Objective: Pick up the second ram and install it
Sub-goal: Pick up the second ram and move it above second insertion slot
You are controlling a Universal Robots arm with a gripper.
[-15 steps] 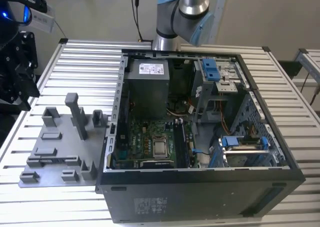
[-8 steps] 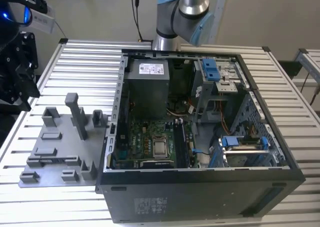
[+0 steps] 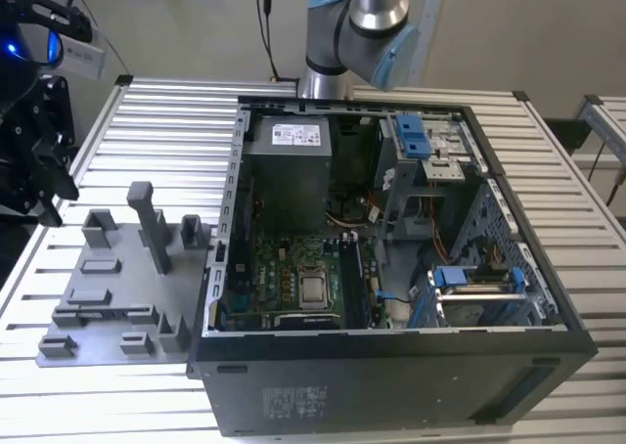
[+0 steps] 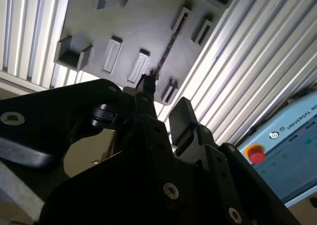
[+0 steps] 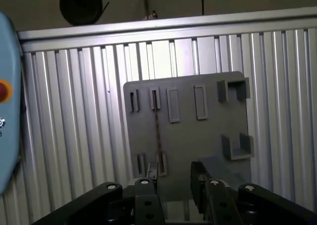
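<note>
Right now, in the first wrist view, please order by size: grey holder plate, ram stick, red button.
1. grey holder plate.
2. ram stick, long but thin.
3. red button; cut by the picture edge, so unsure.

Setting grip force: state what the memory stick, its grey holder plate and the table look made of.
Memory stick: likely circuit board, dark thin edge, speckled.
Holder plate: probably plastic, uniform matte grey.
Table: apparently aluminium, bright ribbed slats with sheen.

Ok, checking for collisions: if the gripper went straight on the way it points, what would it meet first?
Probably the second ram, standing on edge in the grey holder plate, in line with one of the gripper's open fingers; otherwise the plate. Depth is unclear.
</note>
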